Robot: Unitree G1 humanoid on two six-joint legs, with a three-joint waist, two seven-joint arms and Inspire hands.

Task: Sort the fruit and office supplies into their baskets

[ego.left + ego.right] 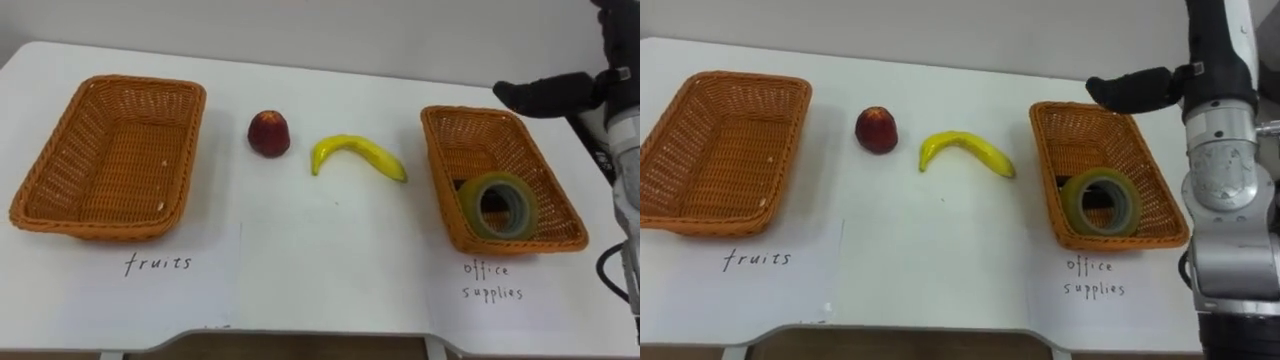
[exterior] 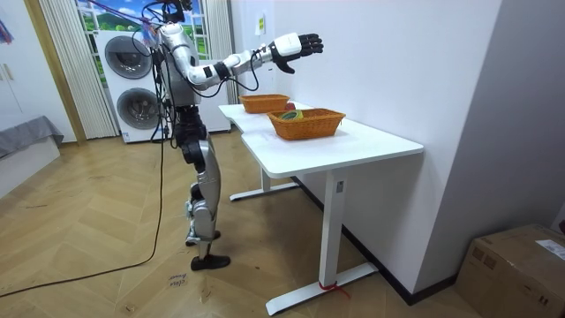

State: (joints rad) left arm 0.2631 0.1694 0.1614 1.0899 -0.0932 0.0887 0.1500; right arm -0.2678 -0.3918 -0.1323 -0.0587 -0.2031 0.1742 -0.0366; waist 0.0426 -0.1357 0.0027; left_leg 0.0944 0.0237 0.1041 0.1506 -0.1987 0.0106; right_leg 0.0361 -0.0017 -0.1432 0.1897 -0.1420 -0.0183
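Right hand [image 1: 540, 95] is hovering empty, fingers stretched out straight, over the far edge of the right-hand orange wicker basket [image 1: 470, 140].
One part is looking done: the greenish roll of clear tape [image 1: 497, 205] is lying inside that basket, while the red apple [image 1: 269, 133] and yellow banana [image 1: 357, 156] are waiting on the white worktop [image 1: 320, 270], between it and the empty left-hand orange wicker basket [image 1: 110, 150] meant for fruit.

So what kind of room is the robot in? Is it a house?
Probably a room in a home, or one set up like it: two washing machines stacked at the back, a wooden floor, and a plain white table by the wall.
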